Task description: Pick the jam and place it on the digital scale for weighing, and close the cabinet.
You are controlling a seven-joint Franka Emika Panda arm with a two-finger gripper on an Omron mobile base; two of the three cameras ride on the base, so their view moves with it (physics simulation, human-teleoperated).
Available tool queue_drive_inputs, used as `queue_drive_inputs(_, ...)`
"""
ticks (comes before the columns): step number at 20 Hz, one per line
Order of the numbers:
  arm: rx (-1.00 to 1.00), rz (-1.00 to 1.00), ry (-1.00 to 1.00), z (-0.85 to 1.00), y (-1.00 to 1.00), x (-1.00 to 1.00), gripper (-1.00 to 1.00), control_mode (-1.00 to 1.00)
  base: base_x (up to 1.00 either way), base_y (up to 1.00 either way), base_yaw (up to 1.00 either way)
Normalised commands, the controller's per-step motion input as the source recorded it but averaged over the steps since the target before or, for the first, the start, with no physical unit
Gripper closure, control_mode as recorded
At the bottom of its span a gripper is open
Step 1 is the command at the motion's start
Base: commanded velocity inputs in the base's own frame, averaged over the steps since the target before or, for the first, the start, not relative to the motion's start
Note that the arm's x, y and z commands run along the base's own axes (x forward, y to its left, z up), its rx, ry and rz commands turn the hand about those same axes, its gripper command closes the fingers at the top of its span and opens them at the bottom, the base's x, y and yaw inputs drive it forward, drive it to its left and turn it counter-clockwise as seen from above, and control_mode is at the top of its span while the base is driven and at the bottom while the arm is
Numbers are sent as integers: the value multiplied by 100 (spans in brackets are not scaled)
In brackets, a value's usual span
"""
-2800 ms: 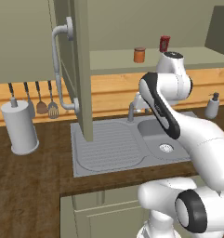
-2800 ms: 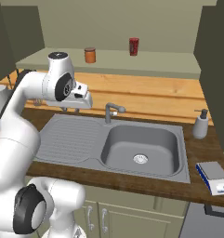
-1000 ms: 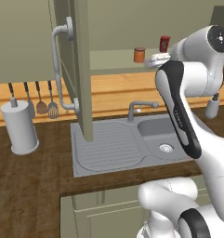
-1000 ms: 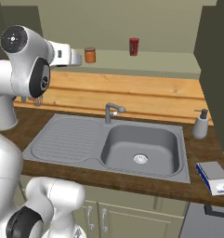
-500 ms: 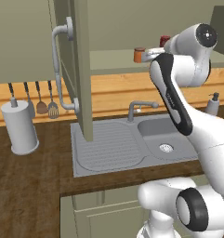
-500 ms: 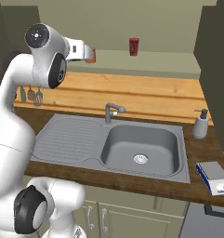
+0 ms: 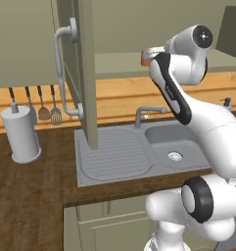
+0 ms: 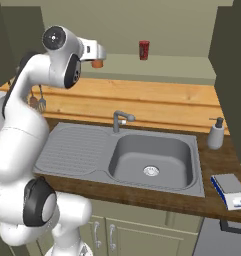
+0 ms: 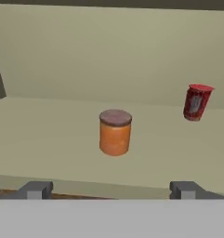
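The cabinet (image 7: 85, 73) door hangs open beside the raised arm, so a wide swing risks striking it. On the shelf (image 9: 48, 135), the jam (image 9: 115, 132) stands ahead of the spread, empty gripper (image 9: 108, 189); an off-centre approach may topple it toward the red can (image 9: 196, 102).

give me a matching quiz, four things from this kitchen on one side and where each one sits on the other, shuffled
Things:
1. jam
2. red can
3. digital scale
4. soap bottle

Places:
A. on the counter's front edge, right of the sink
B. on the cabinet shelf, straight ahead of the open claw
C. farther along the same shelf
D. by the sink's back right corner

Pairs: 1-B, 2-C, 3-A, 4-D
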Motion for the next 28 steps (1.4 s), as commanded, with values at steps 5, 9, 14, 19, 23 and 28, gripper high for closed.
queue_drive_inputs(5, 0, 0, 2, -1, 0, 58, -100, -100, 0, 0, 0)
queue_drive_inputs(9, 0, 0, 4, -8, 0, 48, -100, -100, 0, 0, 0)
queue_drive_inputs(14, 0, 0, 5, -13, 4, 43, -100, -100, 0, 0, 0)
queue_drive_inputs(19, 0, 0, 1, -11, 9, 39, -100, -100, 0, 0, 0)
queue_drive_inputs(23, 0, 0, 0, -12, 1, 39, -100, -100, 0, 0, 0)
queue_drive_inputs(28, 0, 0, 0, -10, 0, 36, -100, -100, 0, 0, 0)
